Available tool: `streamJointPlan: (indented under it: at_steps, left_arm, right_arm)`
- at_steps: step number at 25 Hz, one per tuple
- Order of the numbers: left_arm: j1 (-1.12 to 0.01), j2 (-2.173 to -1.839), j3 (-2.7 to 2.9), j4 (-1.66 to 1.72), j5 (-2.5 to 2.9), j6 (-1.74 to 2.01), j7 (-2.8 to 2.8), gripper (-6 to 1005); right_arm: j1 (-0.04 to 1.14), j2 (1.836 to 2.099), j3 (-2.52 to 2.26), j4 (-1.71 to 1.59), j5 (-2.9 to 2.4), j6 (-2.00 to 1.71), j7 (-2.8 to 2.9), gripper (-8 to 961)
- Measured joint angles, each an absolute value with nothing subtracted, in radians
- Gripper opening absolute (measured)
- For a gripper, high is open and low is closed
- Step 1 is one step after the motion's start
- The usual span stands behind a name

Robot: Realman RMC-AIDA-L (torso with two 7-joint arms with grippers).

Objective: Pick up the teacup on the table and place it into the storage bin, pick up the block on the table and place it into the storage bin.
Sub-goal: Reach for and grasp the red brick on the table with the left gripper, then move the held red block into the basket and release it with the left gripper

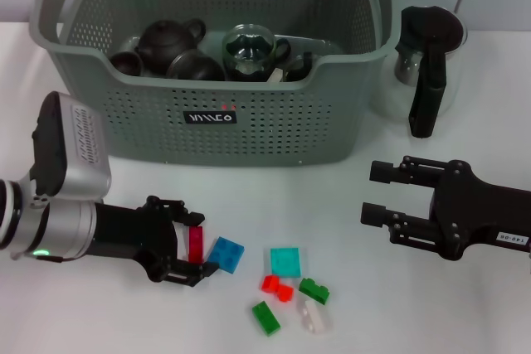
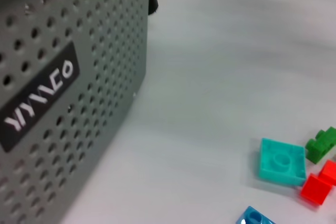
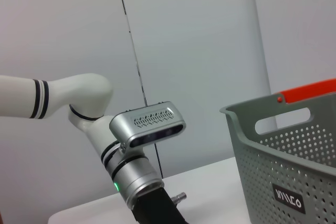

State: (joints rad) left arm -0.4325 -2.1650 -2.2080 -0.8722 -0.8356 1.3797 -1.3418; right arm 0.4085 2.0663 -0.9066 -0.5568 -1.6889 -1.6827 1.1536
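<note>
The grey-green storage bin (image 1: 274, 126) stands at the back of the white table, and its labelled wall (image 2: 58, 98) fills part of the left wrist view. Inside it a small dark teacup (image 1: 124, 62) lies beside a dark teapot (image 1: 166, 39) and a glass vessel (image 1: 249, 51). My left gripper (image 1: 197, 244) hovers low over the table in front of the bin, open around an upright red block (image 1: 196, 242). A blue block (image 1: 226, 253) lies just to its right. My right gripper (image 1: 380, 193) is open and holds nothing, off to the right.
A glass pitcher with a black handle (image 1: 427, 80) stands right of the bin. Loose blocks lie ahead of the left gripper: teal (image 1: 284, 261) (image 2: 282, 161), red (image 1: 278, 288) (image 2: 317, 184), green (image 1: 314, 290) (image 2: 321, 144), another green (image 1: 265, 318) and a clear one (image 1: 314, 317).
</note>
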Motion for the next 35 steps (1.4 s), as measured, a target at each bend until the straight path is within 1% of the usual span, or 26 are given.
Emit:
streamJointPlan:
  at_steps: [9,26,30,35]
  left_arm:
    - [-0.42,-2.166,-2.207,-0.888,-0.822,1.391,-1.364,740]
    - [-0.431,-2.166,-2.215,-0.909,-0.789,1.382,-1.437,715]
    - [-0.427,-2.167,-2.216,-0.932,-0.79,1.391,-1.464,676]
    - [-0.416,-2.164,-2.269,-1.021,-0.823,1.539,-1.48,667]
  right_arm:
    - [0.408,2.065,-0.907,-0.557,-1.689,-1.683,1.154,642]
    - [0.409,2.065,-0.907,-0.557,-1.689,-1.683,1.154,642]
    - [0.408,2.066,-0.907,-0.557,-1.689,-1.683,1.154,641]
    - [0.408,2.065,-0.907,-0.556,-1.689,-1.685,1.154,641]
